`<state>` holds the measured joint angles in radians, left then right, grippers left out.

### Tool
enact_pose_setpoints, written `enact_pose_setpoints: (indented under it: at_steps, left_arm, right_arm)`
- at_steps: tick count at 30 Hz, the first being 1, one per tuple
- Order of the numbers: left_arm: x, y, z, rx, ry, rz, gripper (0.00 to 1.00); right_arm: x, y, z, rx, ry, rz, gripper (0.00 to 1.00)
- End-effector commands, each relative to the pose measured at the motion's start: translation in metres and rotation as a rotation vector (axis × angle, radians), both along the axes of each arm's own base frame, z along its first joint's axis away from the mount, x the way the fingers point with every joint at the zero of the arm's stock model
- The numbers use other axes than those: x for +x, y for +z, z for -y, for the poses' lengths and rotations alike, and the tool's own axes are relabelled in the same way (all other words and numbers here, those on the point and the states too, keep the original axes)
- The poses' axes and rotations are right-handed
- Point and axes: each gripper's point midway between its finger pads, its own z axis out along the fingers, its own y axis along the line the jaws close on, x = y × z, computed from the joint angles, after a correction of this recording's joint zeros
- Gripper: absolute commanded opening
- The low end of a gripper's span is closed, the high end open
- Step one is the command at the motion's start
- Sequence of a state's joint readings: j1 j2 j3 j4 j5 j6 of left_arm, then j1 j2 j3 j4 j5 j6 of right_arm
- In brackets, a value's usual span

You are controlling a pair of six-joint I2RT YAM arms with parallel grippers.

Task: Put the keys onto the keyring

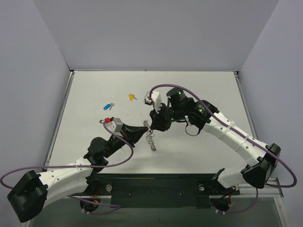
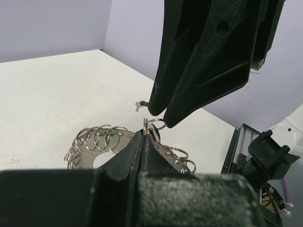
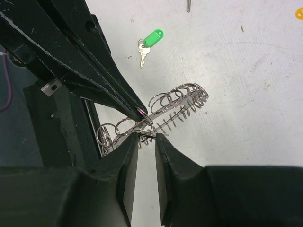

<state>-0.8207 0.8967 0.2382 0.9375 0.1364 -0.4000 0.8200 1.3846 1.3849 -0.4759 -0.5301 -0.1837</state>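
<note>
Keyring (image 1: 151, 138) is found above the middle of the table (image 1: 104, 85), between the two grippers. Both its ends are clear of the surface and it is raised in the grip, held between them. It is judged light, all-metal and slick. Each loop looks stiff and springy, but the string of loops is slack, so sag and swing are to be expected if it is lifted by one end. It is best taken at a single loop, fingertips only, with a second hold close by so the loop is steadied for threading.

Left gripper (image 2: 143, 137) is fully closed, with one loop pinched at its tips.

Right gripper (image 3: 147, 142) is set nose-to-nose with it, jaws part-way apart around a neighbouring wire. No clamp on that wire is shown.

Keys are seen loose on the table, well apart from the ring: green key (image 3: 152, 38), blue key (image 1: 109, 106), yellow key (image 1: 131, 97). They are tiny, light and flat-lying, so judged hard to pick up. The plastic head is judged the grip point, with the blade kept free for the loop.
</note>
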Motion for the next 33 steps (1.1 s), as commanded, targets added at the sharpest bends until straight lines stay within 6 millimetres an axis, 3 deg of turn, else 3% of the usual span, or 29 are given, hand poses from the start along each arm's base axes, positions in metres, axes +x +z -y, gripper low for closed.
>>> enact_pose_setpoints:
  at_steps: [1, 12, 15, 19, 26, 33]
  left_arm:
    - [-0.001, 0.047, -0.004, -0.105, 0.009, 0.079, 0.00]
    - [-0.005, 0.046, -0.002, -0.110, -0.016, 0.082, 0.00]
    - [-0.005, 0.047, -0.002, -0.113, -0.016, 0.081, 0.00]
    - [-0.005, 0.047, -0.002, -0.118, -0.019, 0.082, 0.00]
    - [-0.007, 0.049, -0.004, -0.132, -0.021, 0.082, 0.00]
    - [-0.009, 0.052, -0.007, -0.150, -0.019, 0.087, 0.00]
  right_arm:
    - [0.005, 0.005, 0.001, -0.004, -0.011, 0.043, 0.15]
    - [0.004, 0.001, 0.002, -0.021, 0.009, 0.062, 0.16]
    - [0.002, 0.002, 0.001, -0.017, 0.034, 0.063, 0.12]
    - [-0.007, 0.002, 0.001, -0.010, 0.088, 0.055, 0.00]
    - [-0.019, 0.003, 0.001, -0.003, 0.154, 0.039, 0.00]
    - [-0.012, 0.001, 0.005, -0.028, 0.129, 0.068, 0.00]
